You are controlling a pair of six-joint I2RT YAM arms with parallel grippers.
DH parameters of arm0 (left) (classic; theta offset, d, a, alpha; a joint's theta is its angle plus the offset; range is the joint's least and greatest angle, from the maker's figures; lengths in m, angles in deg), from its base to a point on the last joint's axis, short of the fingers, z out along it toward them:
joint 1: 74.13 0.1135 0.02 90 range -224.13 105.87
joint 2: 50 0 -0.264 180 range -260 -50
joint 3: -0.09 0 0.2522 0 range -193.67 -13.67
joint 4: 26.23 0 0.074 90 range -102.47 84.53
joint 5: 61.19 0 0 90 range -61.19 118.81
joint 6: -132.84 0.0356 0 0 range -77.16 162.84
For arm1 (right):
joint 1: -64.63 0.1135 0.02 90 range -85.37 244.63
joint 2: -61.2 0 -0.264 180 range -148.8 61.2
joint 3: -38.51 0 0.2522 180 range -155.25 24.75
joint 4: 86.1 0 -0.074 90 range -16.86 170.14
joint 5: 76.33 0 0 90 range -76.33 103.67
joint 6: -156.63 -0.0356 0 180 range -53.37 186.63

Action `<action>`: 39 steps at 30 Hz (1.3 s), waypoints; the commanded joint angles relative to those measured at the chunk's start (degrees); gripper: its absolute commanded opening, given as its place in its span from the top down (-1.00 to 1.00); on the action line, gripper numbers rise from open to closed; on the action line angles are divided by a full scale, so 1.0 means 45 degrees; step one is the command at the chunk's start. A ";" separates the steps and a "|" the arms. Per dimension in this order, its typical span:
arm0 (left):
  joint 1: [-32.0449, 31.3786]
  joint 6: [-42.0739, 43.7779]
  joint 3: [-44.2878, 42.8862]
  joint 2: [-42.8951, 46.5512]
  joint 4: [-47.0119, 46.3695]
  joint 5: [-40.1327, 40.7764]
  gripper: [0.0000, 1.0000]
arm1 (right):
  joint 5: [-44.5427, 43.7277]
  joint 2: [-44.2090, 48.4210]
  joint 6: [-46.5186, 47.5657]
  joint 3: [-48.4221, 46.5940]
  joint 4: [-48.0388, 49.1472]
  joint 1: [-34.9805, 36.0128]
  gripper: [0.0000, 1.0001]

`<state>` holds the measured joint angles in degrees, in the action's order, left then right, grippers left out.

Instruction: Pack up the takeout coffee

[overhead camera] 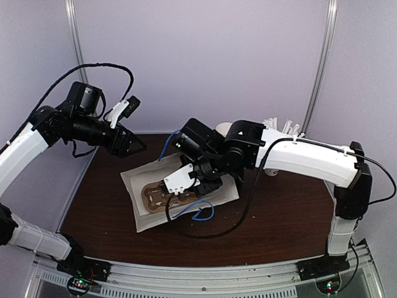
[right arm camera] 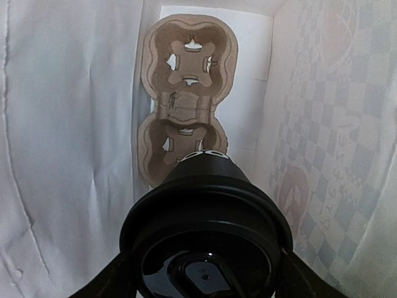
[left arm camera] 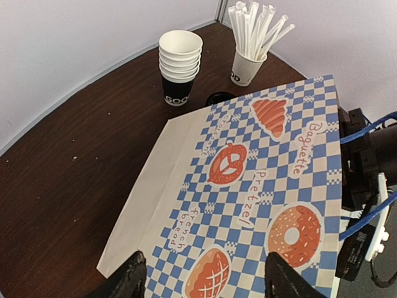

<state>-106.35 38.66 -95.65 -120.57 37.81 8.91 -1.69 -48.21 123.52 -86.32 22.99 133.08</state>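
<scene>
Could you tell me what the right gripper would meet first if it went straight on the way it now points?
The takeout coffee in the right gripper would probably reach the nearer pocket of the cardboard carrier inside the paper bag first, though depth is unclear.

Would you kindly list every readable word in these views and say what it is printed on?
"Baguette": checkered bag
"Pretzel": same bag
"french bread": same bag
"GOO", cut off: bottom cup of the stack
"OD", cut off: white straw cup
Script near the bag's fold: too blurred.
</scene>
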 commanded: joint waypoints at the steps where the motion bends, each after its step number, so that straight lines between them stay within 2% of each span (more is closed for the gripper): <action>1: 0.0118 -0.0058 0.0157 0.0334 -0.0725 -0.0329 -0.32 | 0.0102 -0.0264 0.0107 0.0179 0.0952 -0.0378 -0.26; 19: 0.0990 0.0285 0.0824 -0.0136 -0.1222 -0.1332 -0.32 | 0.0963 -0.1562 -0.0171 0.0505 0.1874 -0.1220 -0.23; 27: 0.1088 0.0242 0.0815 -0.0311 -0.1311 -0.2820 -0.31 | 0.1268 -0.1879 -0.0242 0.0782 0.2364 -0.1368 -0.19; 32: 0.1088 0.0251 0.1052 -0.0178 -0.1515 -0.3040 -0.31 | 0.1278 -0.2184 -0.0163 0.1096 0.2794 -0.1400 -0.19; 39: 0.1088 0.0185 0.1282 0.0143 -0.1706 -0.3260 -0.31 | 0.1928 -0.3173 -0.0574 -0.0256 0.1852 -0.1790 -0.20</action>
<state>-101.81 39.09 -90.53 -121.66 33.22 -3.85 4.87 -59.29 122.62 -84.44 33.94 126.67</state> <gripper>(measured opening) 0.654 0.707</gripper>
